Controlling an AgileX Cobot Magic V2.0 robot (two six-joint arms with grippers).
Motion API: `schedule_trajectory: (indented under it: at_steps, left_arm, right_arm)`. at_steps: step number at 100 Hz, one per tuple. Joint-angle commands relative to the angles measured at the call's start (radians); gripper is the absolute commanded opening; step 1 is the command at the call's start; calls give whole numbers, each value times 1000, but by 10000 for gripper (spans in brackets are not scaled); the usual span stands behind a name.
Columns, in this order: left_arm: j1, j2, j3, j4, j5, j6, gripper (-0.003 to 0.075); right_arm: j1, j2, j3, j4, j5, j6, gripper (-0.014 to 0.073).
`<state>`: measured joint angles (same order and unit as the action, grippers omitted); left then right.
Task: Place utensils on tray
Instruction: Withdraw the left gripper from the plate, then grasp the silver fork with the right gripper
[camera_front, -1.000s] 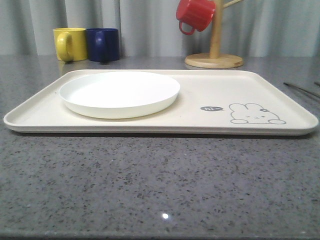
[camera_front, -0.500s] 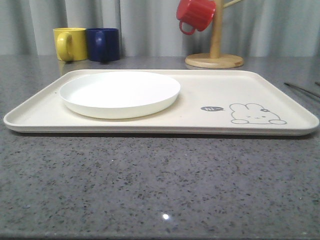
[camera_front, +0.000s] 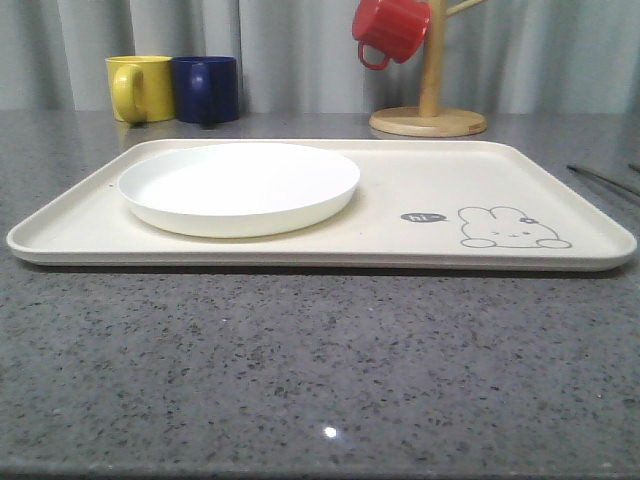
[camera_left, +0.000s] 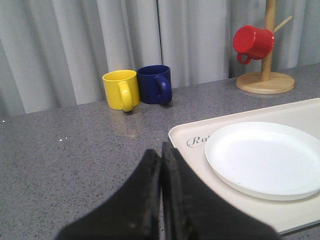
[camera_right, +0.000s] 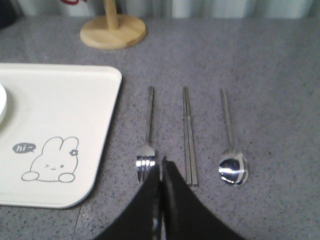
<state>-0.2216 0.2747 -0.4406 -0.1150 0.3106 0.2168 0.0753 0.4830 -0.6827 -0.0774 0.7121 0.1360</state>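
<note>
Both grippers are closed and empty: the right gripper (camera_right: 161, 172) hangs above the fork (camera_right: 147, 145), sticks (camera_right: 189, 135) and spoon (camera_right: 231, 145), lined up off-tray for picking. At its ten o'clock the tray (camera_right: 75, 100) waits, its plate (camera_left: 265, 157) beside the left gripper (camera_left: 161, 160).

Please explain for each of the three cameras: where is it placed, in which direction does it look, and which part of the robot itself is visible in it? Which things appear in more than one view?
Front view: sits low at the table's near edge, looking forward over the tray and white plate toward the curtain.
Left wrist view: rides the left arm, looking past the left gripper, jaws together, at the plate and mugs.
Right wrist view: rides the right arm, looking down past the right gripper, jaws together, at the fork, chopsticks and spoon beside the tray.
Shared: tray and wooden mug stand appear in all three.
</note>
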Motion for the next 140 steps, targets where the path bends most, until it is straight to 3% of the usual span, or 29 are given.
schedule_trajectory:
  at_steps: [1, 23, 31, 38, 55, 62, 89, 140]
  left_arm:
    - [-4, 9, -26, -3, -81, -11, -18]
    - [-4, 9, -26, -3, -81, -11, -18]
    - [-4, 9, -26, -3, -81, -11, -18]
    - [-4, 9, -26, -3, -81, -11, -18]
    - [-4, 9, -26, -3, -81, -11, -18]
    - [-4, 9, -26, -3, -81, -11, -18]
    - [-4, 9, -26, -3, -81, -11, -18]
    - [-4, 9, -26, -3, -81, -11, -18]
  right_arm:
    - [-6, 115, -99, 17, -5, -7, -68]
    - [-6, 258, -142, 24, -7, -7, -60]
    - [-6, 283, -142, 38, 9, -7, -7]
    - [-6, 294, -142, 47, 27, -7, 88]
    - [-6, 299, -142, 47, 34, -7, 414]
    - [-6, 305, -143, 47, 26, -16, 480]
    - [-4, 501, -227, 54, 26, -65, 434]
    - [-3, 896, -442, 56, 26, -102, 434]
